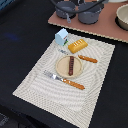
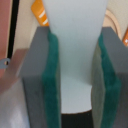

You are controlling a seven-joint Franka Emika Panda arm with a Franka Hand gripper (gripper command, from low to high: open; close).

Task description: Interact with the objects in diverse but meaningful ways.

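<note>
In the wrist view my gripper has its green pads pressed on both sides of a smooth pale blue-white thing; I cannot tell which object it is. In the exterior view I cannot make out the gripper. There the pale blue-white carton stands free on the striped placemat. Beside it lies the golden bread loaf. The red-brown sausage lies on a round beige plate. A grey saucepan and a second pot sit on a pink-brown board.
An orange-handled fork lies on the mat in front of the plate, and another orange-handled utensil lies at the plate's right in the exterior view. A cream bowl stands at the board's right end. The table is black.
</note>
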